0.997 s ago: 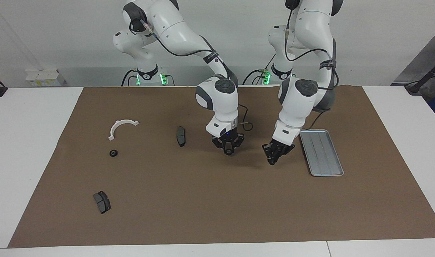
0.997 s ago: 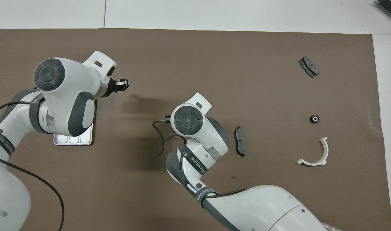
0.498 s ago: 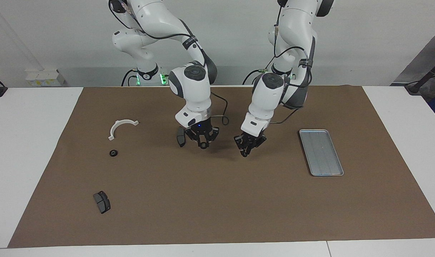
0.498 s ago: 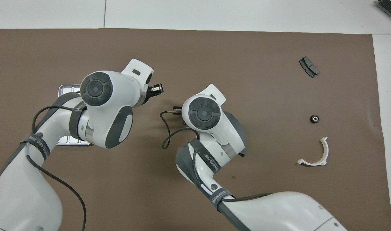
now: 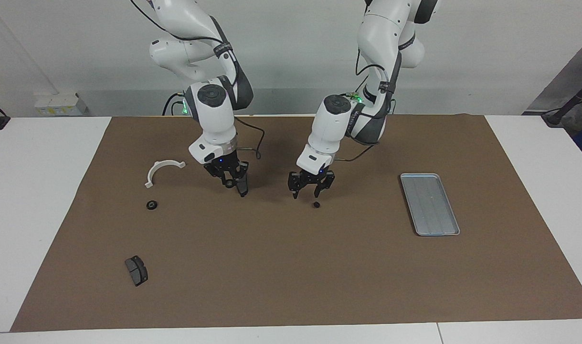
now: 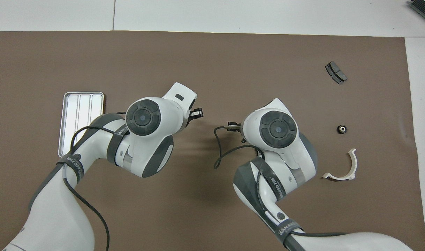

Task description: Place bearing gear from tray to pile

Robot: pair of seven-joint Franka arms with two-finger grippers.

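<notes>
The silver tray [image 5: 429, 204] lies bare at the left arm's end of the mat and shows in the overhead view [image 6: 80, 122]. My left gripper [image 5: 306, 192] is open, low over the middle of the mat. A small black bearing gear [image 5: 316, 204] lies on the mat just under it, free of the fingers. In the overhead view the left gripper [image 6: 197, 113] shows, but this gear is hidden under the arm. The pile: a white half-ring bracket [image 5: 164, 169], a second small gear [image 5: 151, 205] and two dark brake pads [image 5: 136, 270] [image 5: 243, 187]. My right gripper [image 5: 231, 179] hangs beside the nearer pad.
A brown mat [image 5: 291, 277] covers the table. In the overhead view the bracket [image 6: 341, 167], the second gear [image 6: 342, 129] and one brake pad [image 6: 335, 72] lie toward the right arm's end. The right arm hides the other pad there.
Both arms have swung toward the right arm's end of the table. The left gripper came away from the tray, opened, and a small gear now lies on the mat under it.
</notes>
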